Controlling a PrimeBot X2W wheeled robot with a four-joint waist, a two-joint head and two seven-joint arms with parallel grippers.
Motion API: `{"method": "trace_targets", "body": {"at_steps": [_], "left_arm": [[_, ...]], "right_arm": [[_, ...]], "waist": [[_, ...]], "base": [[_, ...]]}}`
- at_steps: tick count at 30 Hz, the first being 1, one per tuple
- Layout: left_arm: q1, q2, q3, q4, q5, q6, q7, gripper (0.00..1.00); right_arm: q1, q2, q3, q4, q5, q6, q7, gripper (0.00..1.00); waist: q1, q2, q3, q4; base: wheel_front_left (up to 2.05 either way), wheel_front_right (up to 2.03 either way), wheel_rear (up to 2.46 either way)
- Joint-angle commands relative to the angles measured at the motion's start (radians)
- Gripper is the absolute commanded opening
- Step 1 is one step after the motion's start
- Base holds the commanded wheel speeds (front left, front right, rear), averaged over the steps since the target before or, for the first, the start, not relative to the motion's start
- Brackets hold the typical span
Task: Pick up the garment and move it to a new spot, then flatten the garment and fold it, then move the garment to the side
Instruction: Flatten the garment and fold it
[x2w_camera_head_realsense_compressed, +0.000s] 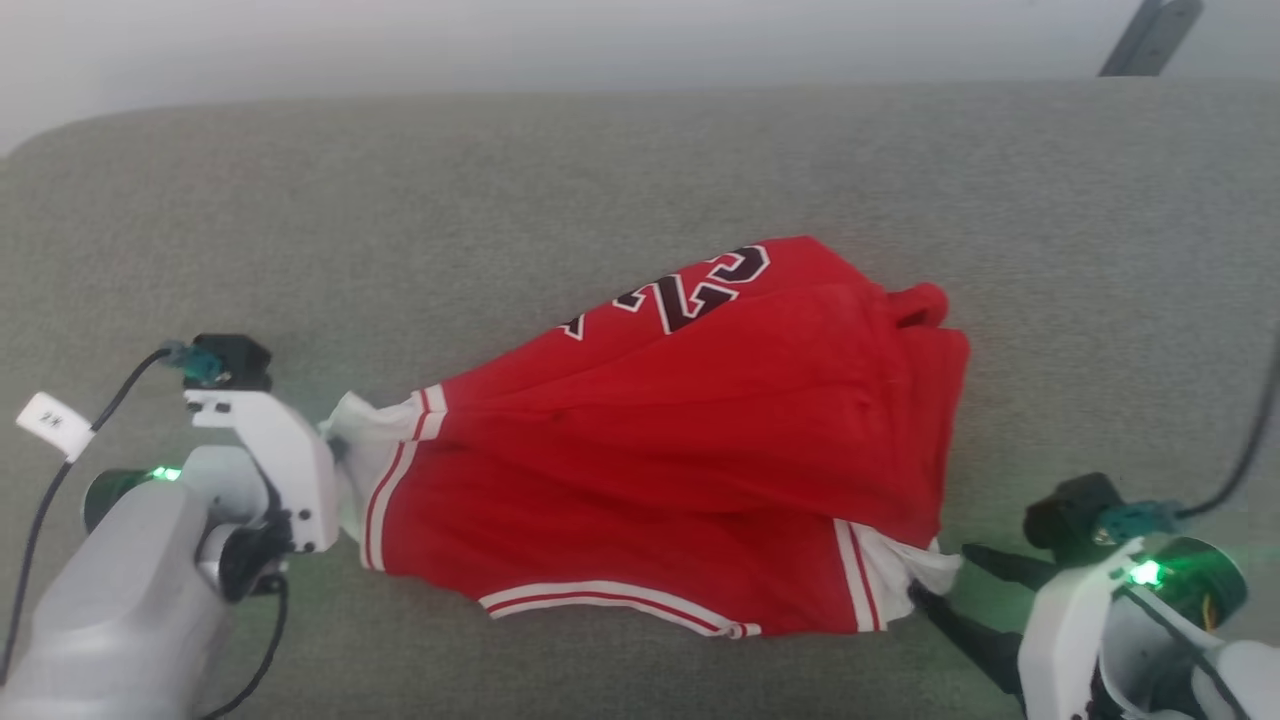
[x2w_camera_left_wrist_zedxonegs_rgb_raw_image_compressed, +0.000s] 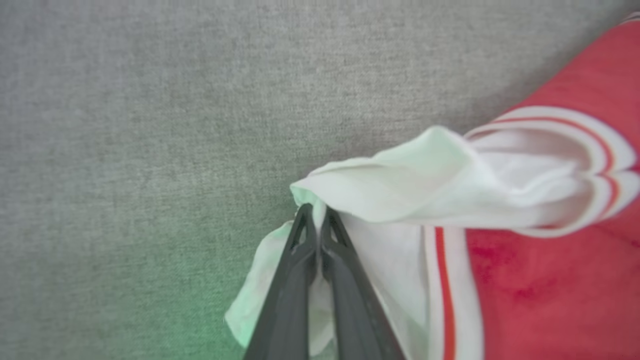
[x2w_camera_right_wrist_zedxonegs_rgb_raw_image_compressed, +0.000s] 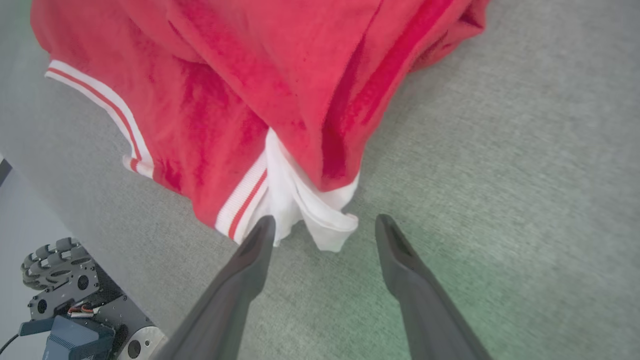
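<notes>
The garment (x2w_camera_head_realsense_compressed: 680, 450), a red jersey with white striped trim and a dark number outlined in white, lies bunched on the grey cloth surface (x2w_camera_head_realsense_compressed: 640, 180). My left gripper (x2w_camera_head_realsense_compressed: 335, 440) is at its left end. In the left wrist view that gripper (x2w_camera_left_wrist_zedxonegs_rgb_raw_image_compressed: 316, 212) is shut, with a white corner of the garment (x2w_camera_left_wrist_zedxonegs_rgb_raw_image_compressed: 550, 280) pinched between the tips. My right gripper (x2w_camera_head_realsense_compressed: 940, 572) sits at the garment's lower right corner. Seen from the right wrist, the gripper (x2w_camera_right_wrist_zedxonegs_rgb_raw_image_compressed: 325, 222) stands open, its fingers on either side of a white corner of the garment (x2w_camera_right_wrist_zedxonegs_rgb_raw_image_compressed: 280, 75), and do not touch it.
The grey cloth surface (x2w_camera_right_wrist_zedxonegs_rgb_raw_image_compressed: 500, 150) stretches wide beyond and around the garment. Its near edge runs past the robot's wheeled base (x2w_camera_right_wrist_zedxonegs_rgb_raw_image_compressed: 60, 290). A dark bar (x2w_camera_head_realsense_compressed: 1150, 35) leans at the far right. A white tag (x2w_camera_head_realsense_compressed: 55, 425) hangs on the left arm's cable.
</notes>
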Motion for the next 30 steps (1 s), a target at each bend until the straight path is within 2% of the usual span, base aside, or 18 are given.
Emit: {"method": "trace_targets", "body": {"at_steps": [1,7,8,9,10,11,15,20,30], "left_arm": [[-0.006,-0.025,-0.011,0.011,0.006,-0.006,-0.001,0.0],[-0.044,-0.055,-0.031,0.02,0.021,-0.015,-0.021,0.0],[-0.048,-0.059,-0.032,0.022,0.022,-0.015,-0.026,0.0],[-0.053,-0.062,-0.034,0.025,0.022,-0.017,-0.028,0.0],[-0.057,-0.063,-0.036,0.03,0.024,-0.017,-0.031,0.0],[-0.061,-0.066,-0.037,0.034,0.025,-0.016,-0.033,0.0],[-0.066,-0.066,-0.037,0.051,0.019,-0.019,-0.036,0.0],[-0.086,-0.038,-0.041,0.04,0.015,-0.024,-0.012,0.0],[-0.121,0.04,-0.05,-0.144,-0.023,-0.038,0.14,0.0]], "right_arm": [[-0.015,0.006,0.012,0.01,0.007,0.0,0.009,1.0],[-0.073,0.026,0.069,0.088,-0.004,0.0,0.056,1.0],[-0.083,0.029,0.078,0.107,-0.014,0.0,0.062,0.94],[-0.093,0.031,0.091,0.123,-0.027,0.0,0.068,0.47],[-0.1,0.038,0.1,0.137,-0.032,0.0,0.068,0.27],[-0.107,0.044,0.106,0.151,-0.038,0.0,0.063,0.0],[-0.131,0.045,0.108,0.19,-0.046,0.0,0.038,0.0],[-0.157,0.025,0.067,0.185,-0.014,-0.001,0.033,0.0],[-0.232,-0.015,-0.025,0.1,0.059,-0.001,0.078,0.0]], "waist": [[0.0,-0.0001,0.009,0.013],[0.0,-0.0001,0.027,0.044],[0.0,-0.0001,0.028,0.049],[0.0,-0.0001,0.029,0.052],[0.0,-0.0001,0.03,0.054],[0.0,-0.0001,0.03,0.056],[0.0,-0.0001,0.023,0.061],[0.0,-0.0001,-0.017,0.056],[0.0,-0.0001,-0.155,0.054]], "base": [[0.0,0.0,0.0],[0.0,0.0,0.0],[0.0,0.0,0.0],[0.0,0.0,0.0],[0.0,0.0,0.0],[0.0,0.0,0.0],[0.0,0.0,0.0],[0.0,0.0,0.0],[0.0,0.0,0.0]]}}
